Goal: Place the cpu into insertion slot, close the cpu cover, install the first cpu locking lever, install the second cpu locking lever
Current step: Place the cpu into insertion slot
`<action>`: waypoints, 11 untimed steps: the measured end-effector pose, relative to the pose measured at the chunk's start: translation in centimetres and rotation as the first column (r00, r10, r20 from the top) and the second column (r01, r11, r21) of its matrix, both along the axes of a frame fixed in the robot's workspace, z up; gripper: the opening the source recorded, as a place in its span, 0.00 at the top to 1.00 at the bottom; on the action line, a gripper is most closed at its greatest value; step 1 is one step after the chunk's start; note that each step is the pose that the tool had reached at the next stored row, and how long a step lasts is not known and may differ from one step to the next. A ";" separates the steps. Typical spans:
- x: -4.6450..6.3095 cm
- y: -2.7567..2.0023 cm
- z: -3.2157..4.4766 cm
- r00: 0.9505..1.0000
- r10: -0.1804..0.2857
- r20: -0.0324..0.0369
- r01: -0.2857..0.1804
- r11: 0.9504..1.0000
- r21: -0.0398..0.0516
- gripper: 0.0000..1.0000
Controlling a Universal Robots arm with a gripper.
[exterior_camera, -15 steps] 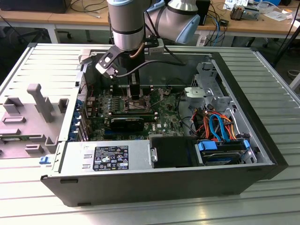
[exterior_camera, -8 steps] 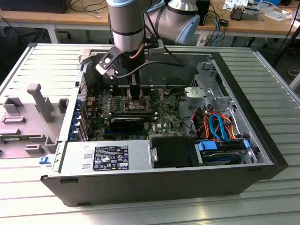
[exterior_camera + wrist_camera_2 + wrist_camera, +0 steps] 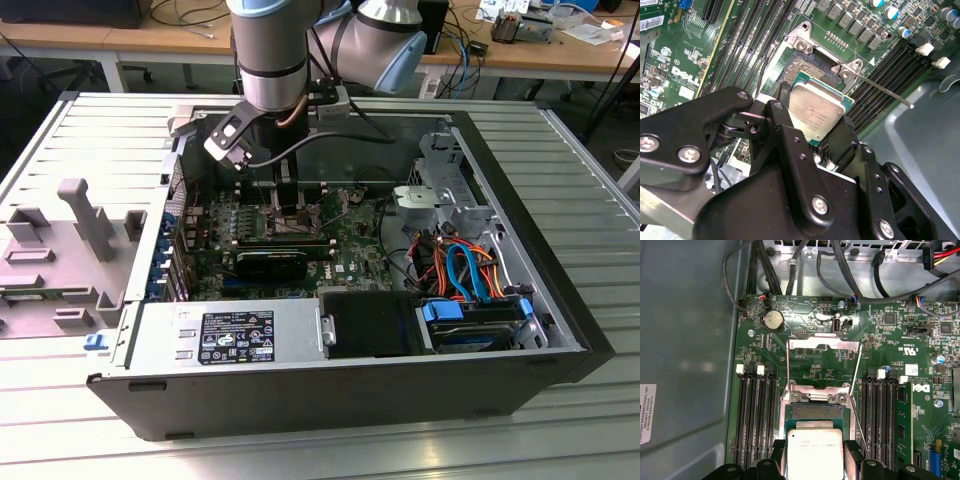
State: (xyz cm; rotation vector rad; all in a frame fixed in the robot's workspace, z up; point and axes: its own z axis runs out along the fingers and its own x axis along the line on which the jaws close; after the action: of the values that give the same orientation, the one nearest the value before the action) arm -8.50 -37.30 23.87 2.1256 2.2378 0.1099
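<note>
While the cpu (image 3: 816, 112) is clamped by two opposite edges btw. the fingers (image 3: 846, 140), it is held just over the insertion slot (image 3: 801, 70), w/ part of the dark contact field left uncovered on the hinge side; whether it touches can't be told. In the first wrist view the cpu cover (image 3: 825, 343) is seen swung up & back, so room above the socket is left open. A thin locking lever (image 3: 885, 90) is angled outward over the memory slots (image 3: 755, 425), which flank the socket closely on both sides. The open case (image 3: 560, 300) is laid on a slatted surface (image 3: 60, 430).
</note>
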 end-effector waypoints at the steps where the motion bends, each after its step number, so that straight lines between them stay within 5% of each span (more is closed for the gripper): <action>1: 0.0 0.00 -0.02 1.000 0.000 0.000 0.000 1.000 0.000 0.45; 11: 0.0 0.00 -0.20 1.000 0.000 0.000 0.000 1.000 0.000 0.45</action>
State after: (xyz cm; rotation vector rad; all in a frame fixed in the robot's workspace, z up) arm -8.50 -37.30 23.68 2.1258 2.2376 0.1097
